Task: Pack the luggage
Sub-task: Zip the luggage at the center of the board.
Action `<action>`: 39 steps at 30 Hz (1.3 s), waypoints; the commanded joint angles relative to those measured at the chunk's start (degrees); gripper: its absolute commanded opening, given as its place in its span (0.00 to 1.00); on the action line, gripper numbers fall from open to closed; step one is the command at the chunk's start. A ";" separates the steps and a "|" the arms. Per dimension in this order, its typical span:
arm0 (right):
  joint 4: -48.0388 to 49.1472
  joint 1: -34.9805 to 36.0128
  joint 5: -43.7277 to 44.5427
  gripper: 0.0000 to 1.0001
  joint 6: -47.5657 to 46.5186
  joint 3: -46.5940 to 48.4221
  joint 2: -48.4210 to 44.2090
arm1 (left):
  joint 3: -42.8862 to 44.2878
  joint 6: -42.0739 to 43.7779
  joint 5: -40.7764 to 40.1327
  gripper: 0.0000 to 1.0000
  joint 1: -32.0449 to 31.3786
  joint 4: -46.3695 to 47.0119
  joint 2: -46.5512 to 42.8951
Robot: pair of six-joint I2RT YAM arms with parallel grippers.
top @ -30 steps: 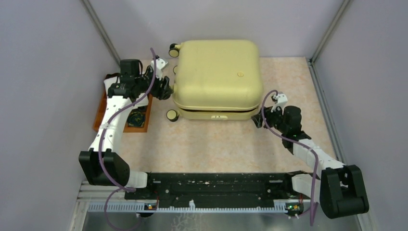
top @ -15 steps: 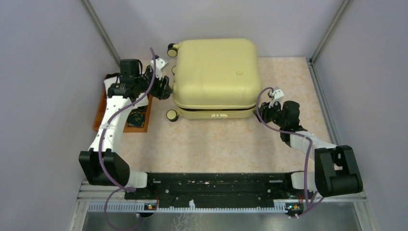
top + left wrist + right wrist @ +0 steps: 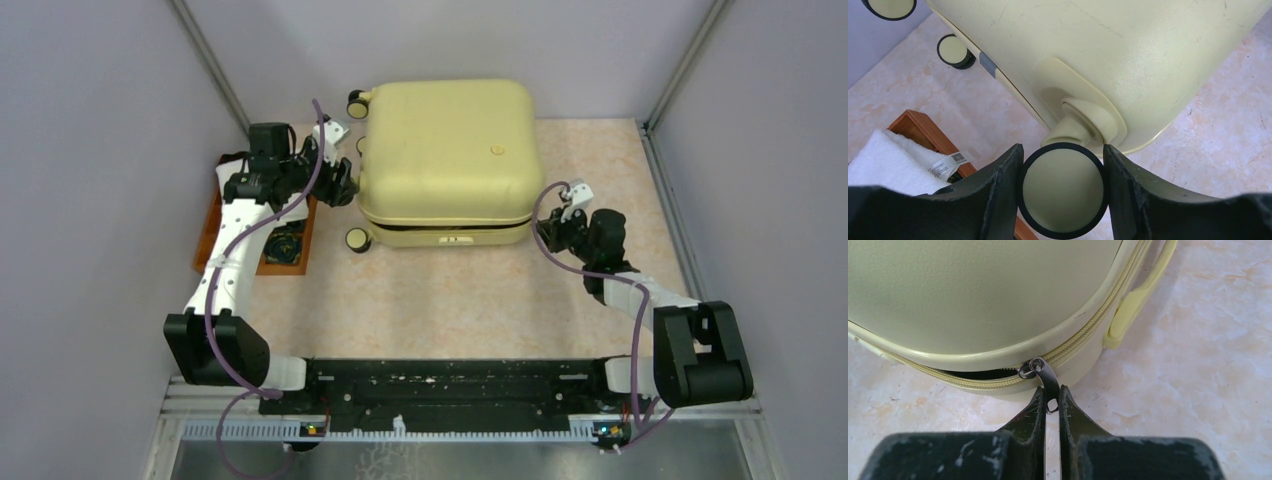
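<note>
The luggage [image 3: 447, 150] lies flat far back on the surface [image 3: 450, 300], left tool [image 3: 1062, 165] clamped on a wheel [image 3: 1062, 192], right tool [image 3: 1050, 395] pinching the zip pull [image 3: 1044, 374], which may slip out if tugged across the seemingly part-open track's curve.

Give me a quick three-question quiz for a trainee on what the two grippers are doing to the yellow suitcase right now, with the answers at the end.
1. What is the left gripper shut on?
A. a wheel of the luggage
B. the zipper pull
C. nothing
2. True or false: the right gripper hangs open, clear of the luggage.
3. Fill in: in the right wrist view, the zipper to the left of the pull is ___ (open or closed).

Key: 1 A. 2 false, it pinches the zipper pull. 3 open.
</note>
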 commanded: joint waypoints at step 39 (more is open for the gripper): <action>-3.66 3.71 2.77 0.58 9.95 -3.26 -14.54 | 6.11 -2.21 1.37 0.00 -1.65 6.98 -2.48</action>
